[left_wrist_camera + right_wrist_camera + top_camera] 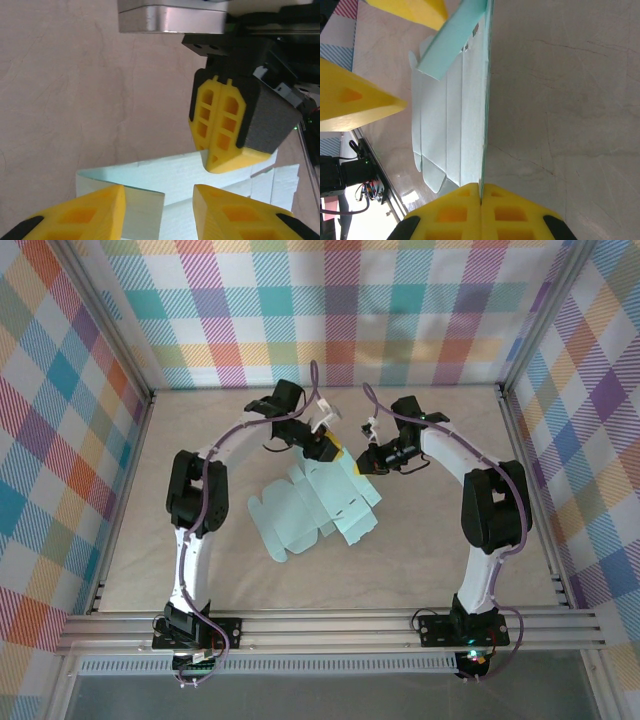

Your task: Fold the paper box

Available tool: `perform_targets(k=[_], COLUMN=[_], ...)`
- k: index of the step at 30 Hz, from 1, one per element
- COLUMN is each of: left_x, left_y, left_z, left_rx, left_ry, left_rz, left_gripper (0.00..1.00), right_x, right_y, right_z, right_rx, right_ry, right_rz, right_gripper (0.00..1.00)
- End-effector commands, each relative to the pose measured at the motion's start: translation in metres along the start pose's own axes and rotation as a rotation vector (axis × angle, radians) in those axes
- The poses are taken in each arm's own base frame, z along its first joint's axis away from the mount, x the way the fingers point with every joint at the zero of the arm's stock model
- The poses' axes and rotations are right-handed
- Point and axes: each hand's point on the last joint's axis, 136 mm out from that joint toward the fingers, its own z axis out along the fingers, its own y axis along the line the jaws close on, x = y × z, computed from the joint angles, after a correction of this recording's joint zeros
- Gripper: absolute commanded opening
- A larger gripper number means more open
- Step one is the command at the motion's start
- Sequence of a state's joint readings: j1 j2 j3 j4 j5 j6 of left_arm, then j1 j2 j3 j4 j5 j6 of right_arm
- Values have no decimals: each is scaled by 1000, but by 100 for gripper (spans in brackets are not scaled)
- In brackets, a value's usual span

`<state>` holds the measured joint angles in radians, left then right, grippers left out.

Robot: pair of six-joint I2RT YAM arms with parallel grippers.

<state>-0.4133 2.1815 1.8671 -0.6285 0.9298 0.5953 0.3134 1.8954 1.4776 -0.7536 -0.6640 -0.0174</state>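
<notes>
Centrally, paper box (315,510), right gripper (481,187) pinching edge

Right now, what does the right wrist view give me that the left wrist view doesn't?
Right wrist: the right tool shut on the thin edge of the box, creased panels and rounded tabs running away. Left wrist: that tool from outside, and the left tool with fingers apart, a raised flap in the gap. Both: the box, that flap, the table and the opposite tool's yellow fingers.
</notes>
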Motion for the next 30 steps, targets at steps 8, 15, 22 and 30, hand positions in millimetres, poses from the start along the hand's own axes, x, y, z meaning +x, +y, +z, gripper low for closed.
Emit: perform_targets(k=[8, 15, 22, 30], left_x=[3, 4, 6, -9], left_y=[2, 1, 1, 3], left_z=[18, 32, 48, 19], left_rx=[32, 31, 29, -43], left_ry=[10, 16, 30, -32], left_rz=[-62, -66, -71, -47], left_gripper=[39, 40, 40, 41], right_x=[-7, -11, -13, -3], right_y=[31, 46, 42, 10], right_z=[-8, -7, -7, -5], right_rx=[-100, -157, -133, 20], right_ry=[-34, -54, -69, -45], right_rz=[-56, -78, -60, -47], right_gripper=[0, 0, 0, 0])
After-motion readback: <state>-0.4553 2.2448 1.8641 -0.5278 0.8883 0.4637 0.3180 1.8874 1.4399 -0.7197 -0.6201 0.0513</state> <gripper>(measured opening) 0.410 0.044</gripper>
